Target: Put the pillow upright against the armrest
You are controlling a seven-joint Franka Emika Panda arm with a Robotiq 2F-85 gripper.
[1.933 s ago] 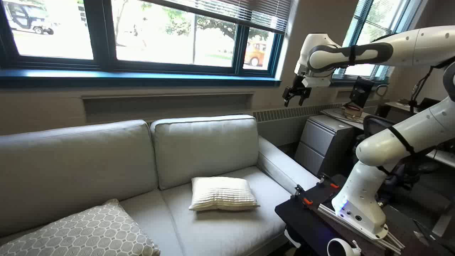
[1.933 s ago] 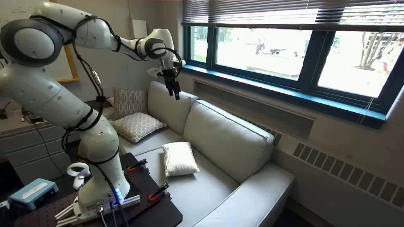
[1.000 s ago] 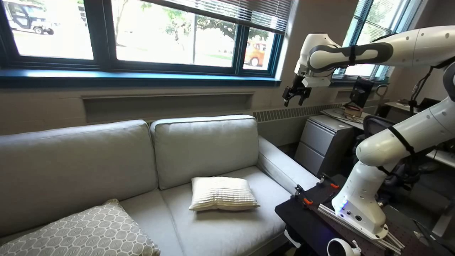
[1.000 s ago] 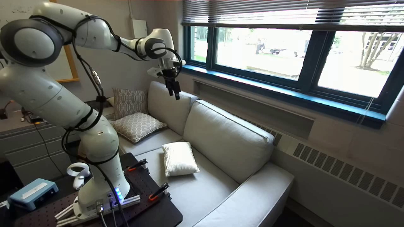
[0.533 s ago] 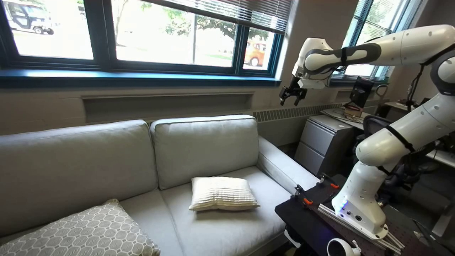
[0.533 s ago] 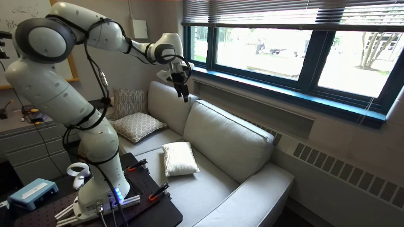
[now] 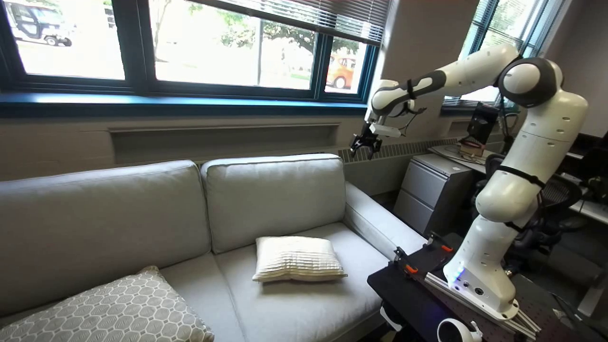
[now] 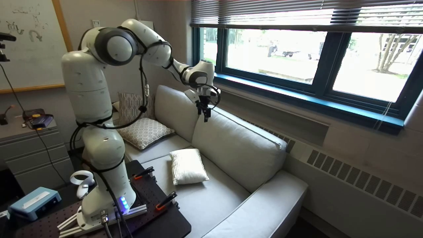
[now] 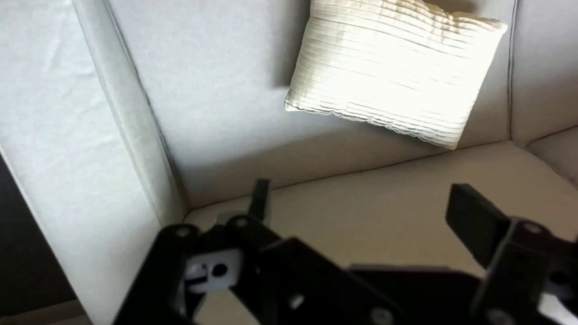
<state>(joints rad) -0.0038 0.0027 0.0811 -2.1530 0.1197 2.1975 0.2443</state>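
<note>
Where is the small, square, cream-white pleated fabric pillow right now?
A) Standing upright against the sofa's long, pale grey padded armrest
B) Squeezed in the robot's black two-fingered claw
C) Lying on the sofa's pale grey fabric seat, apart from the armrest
C: in the wrist view, the cream-white pillow lies with seat showing between it and the armrest, and the black gripper stands open.

White arm (image 8: pixel 91 92) (looped black cables (image 8: pixel 142 108)), black tool (image 9: pixel 361 201)
</note>
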